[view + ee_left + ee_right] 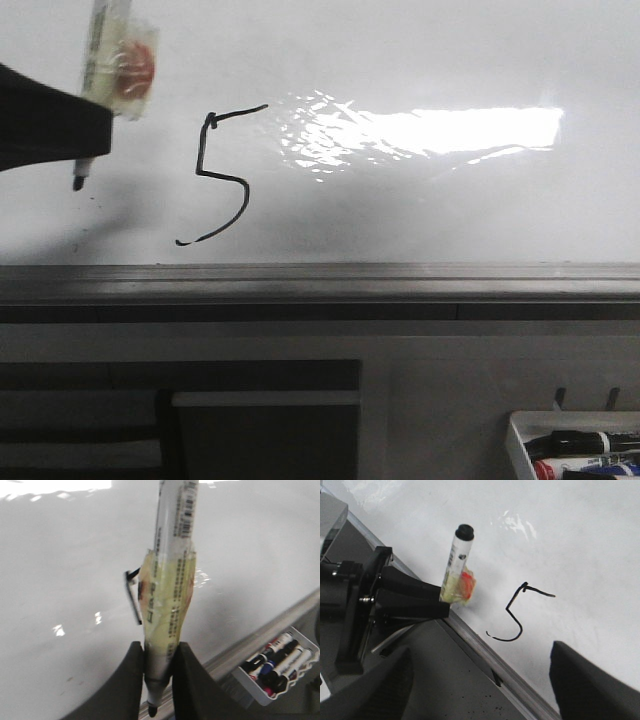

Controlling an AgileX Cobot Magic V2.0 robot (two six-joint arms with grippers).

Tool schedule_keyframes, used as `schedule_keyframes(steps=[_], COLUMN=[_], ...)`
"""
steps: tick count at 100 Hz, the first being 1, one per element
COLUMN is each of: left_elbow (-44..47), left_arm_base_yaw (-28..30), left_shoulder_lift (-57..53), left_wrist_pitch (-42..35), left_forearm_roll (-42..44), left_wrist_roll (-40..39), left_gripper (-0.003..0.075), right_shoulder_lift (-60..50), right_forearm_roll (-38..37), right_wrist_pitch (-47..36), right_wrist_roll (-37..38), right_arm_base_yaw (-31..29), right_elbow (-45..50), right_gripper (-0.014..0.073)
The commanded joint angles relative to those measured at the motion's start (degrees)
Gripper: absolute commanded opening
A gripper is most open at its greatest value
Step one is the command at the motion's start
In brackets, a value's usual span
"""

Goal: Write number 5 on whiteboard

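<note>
Right of the left fingers (95,125), the number 5 (222,176).

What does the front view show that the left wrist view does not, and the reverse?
Only the front view shows the number 5 drawn in black on the whiteboard, with the marker tip to its left.

Only the left wrist view shows the barcode on the marker's barrel and the left end effector shut on the marker, fingers against both sides.

Both show the whiteboard, its grey rail, the taped marker, and the marker tray with spare markers.
</note>
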Motion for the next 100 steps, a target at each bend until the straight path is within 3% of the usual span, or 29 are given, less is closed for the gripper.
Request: schedule_keyframes(steps=[1,9,19,75,84,100], left_elbow=[-3.36,-5.17,-7.01,-9.05,-9.05,-9.05], left_arm_base_yaw=[0.02,0.43,0.55,0.55,0.55,0.55], left_shoulder_lift=[-0.92,-0.56,0.27,5.92,5.92,5.77], left_wrist_pitch=[6.83,12.11,13.25,10.14,10.14,10.01], left_forearm_roll=[-8.18,-9.4,-10.86,-15.84,-15.84,-16.45], left_wrist_roll=[-0.72,-0.72,-0.72,-0.72,-0.72,-0.72], left_gripper=[-0.002,-0.002,-0.002,-0.0009,0.0075,0.0335], right_shoulder_lift=[-3.2,-3.84,-3.84,-3.84,-3.84,-3.84], right_forearm_roll=[-0.78,-0.78,-0.78,-0.78,-0.78,-0.78], right_wrist_pitch=[-2.17,-2.17,-1.94,-0.61,-0.5,-0.5], right_wrist_roll=[-0.45,-0.45,-0.45,-0.45,-0.45,-0.45], right_arm_base_yaw=[-0.56,-0.56,-0.56,-0.56,-0.56,-0.56], right_elbow=[-1.63,-1.42,-1.43,-1.43,-1.43,-1.43], right_gripper=[0.0489,0.0471,0.0469,0.0469,0.0469,0.0469])
